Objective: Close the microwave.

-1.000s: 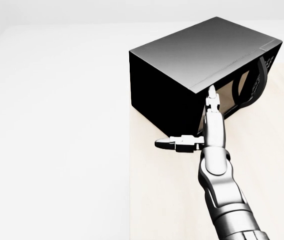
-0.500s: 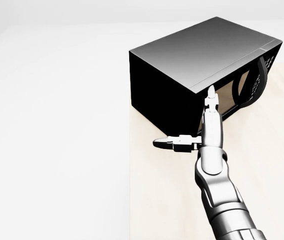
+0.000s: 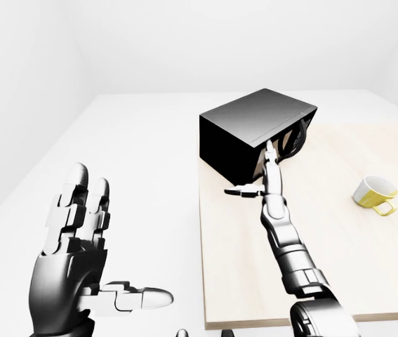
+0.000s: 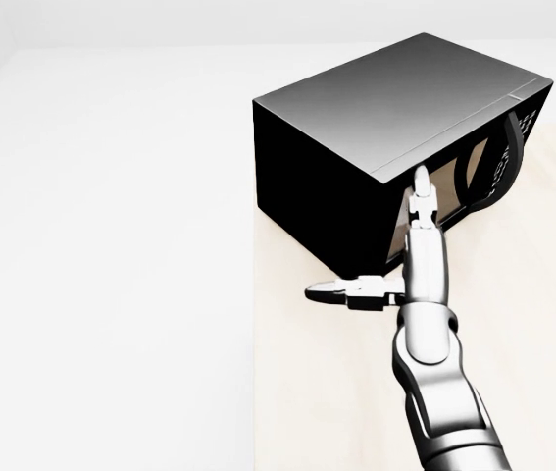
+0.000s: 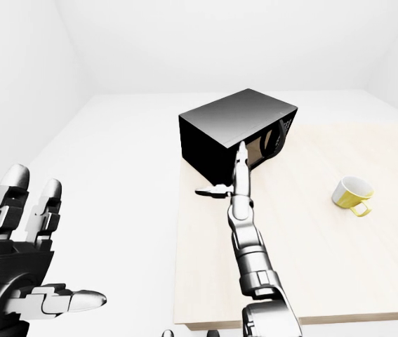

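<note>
At 12 o'clock of the right robot hand (image 4: 417, 235), fingers splayed and empty, sits the microwave (image 4: 395, 128) door; left robot hand (image 3: 79, 246) well apart.

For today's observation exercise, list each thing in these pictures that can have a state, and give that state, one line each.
microwave: upright on the table, door looks shut or nearly shut; any gap is hard to tell.
right hand: open, fingers stretched out against the microwave's door, thumb out to the side.
left hand: open, fingers spread, off the table, holding nothing.
cup: standing upright, handle toward the view's bottom.
table: level.
</note>
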